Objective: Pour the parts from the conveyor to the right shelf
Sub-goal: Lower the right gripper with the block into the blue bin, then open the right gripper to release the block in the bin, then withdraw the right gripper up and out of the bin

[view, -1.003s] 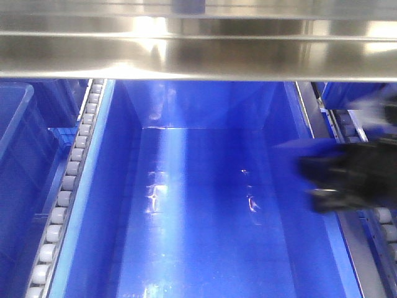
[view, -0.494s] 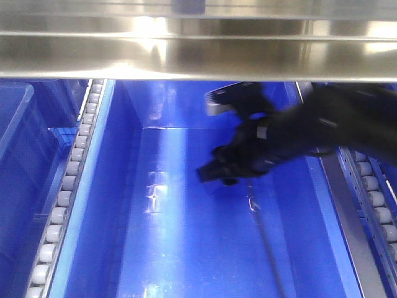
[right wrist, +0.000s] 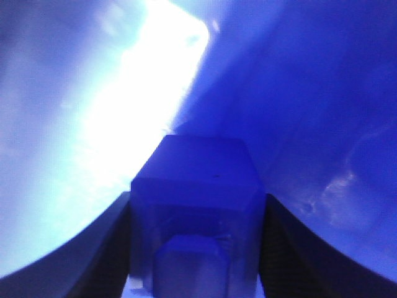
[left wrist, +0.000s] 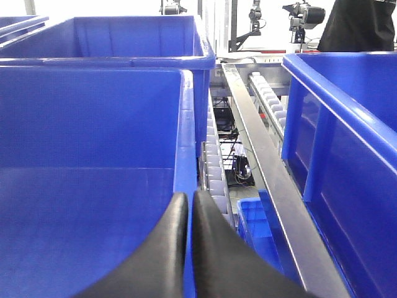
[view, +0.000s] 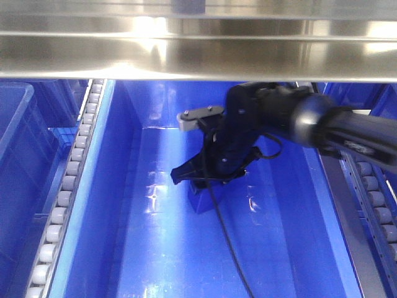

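i'm seeing my right tool (view: 201, 177) hanging low inside the big blue bin (view: 105, 205) on the right shelf (view: 198, 59), reaching in from the right under the steel crossbar, with its black cable (view: 226, 239) trailing down across the bin floor. the right tool is gripping the part (view: 203, 197), a small bright-blue block, and in the front view the block is sitting just under the fingertips, at or very near the bin floor; i cannot tell whether it is touching. in the right wrist view the part (right wrist: 195, 205) is filling the space between the two dark fingers (right wrist: 99, 248), which are pressing against its left and right sides, with the glossy blue bin wall (right wrist: 322, 124) all around. my left tool (left wrist: 188, 217) is pointing along the shelf, its two black fingers closed nearly tip to tip with only a thin slit between them and nothing held. it is hovering at the rim of another blue bin (left wrist: 93, 124), beside a row of white rollers (left wrist: 214, 174) and a steel rail (left wrist: 267, 180).
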Controlling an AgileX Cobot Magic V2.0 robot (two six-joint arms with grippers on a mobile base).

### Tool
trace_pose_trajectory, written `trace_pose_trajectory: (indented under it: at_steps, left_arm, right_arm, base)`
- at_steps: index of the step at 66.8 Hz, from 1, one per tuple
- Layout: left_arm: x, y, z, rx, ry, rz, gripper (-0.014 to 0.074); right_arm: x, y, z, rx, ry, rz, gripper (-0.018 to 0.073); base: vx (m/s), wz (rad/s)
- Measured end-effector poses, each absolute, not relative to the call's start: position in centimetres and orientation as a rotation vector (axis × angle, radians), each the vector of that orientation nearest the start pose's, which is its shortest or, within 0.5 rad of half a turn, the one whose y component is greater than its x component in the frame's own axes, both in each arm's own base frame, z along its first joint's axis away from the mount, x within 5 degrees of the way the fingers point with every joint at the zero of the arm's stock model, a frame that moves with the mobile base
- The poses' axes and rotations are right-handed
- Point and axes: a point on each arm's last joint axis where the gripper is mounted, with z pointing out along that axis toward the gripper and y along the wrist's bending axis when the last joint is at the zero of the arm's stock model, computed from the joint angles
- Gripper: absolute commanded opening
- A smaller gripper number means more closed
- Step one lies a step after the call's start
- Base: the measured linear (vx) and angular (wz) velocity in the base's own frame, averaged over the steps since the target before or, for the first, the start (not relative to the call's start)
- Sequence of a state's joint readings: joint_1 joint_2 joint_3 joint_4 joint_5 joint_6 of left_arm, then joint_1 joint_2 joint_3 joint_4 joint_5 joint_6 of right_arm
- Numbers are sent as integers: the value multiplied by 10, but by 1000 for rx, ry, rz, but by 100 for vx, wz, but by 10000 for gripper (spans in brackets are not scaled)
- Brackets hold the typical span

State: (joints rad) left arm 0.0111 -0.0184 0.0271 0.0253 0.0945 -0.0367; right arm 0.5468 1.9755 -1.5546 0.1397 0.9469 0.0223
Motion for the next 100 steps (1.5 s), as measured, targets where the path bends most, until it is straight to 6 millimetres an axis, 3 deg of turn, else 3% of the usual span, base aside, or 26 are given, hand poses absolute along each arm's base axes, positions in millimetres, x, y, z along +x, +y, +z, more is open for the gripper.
trace_pose_trajectory:
  at_steps: [13,34,45,66,90,100]
  left_arm:
    - [56,1,196,-20,1587,2,-6]
    - [56,1,196,-20,1587,2,-6]
    - [56,1,196,-20,1587,2,-6]
    - [56,1,196,-20,1587,2,-6]
    - [56,1,196,-20,1587,2,-6]
    - [56,1,196,-20,1587,2,-6]
  right_arm:
    - [357,223,223,-614,2783,225,575]
    - [353,213,267,-592,2613,189,555]
    - [341,203,290,-561,2479,198,533]
    - [291,172,318,-536,2236,259,529]
    - [220,130,308,-539,2071,293,529]
    - [192,113,316,-518,1996,314,529]
  base:
    - [0,0]
    - [0,0]
    - [0,0]
    - [0,0]
    - [0,0]
    - [0,0]
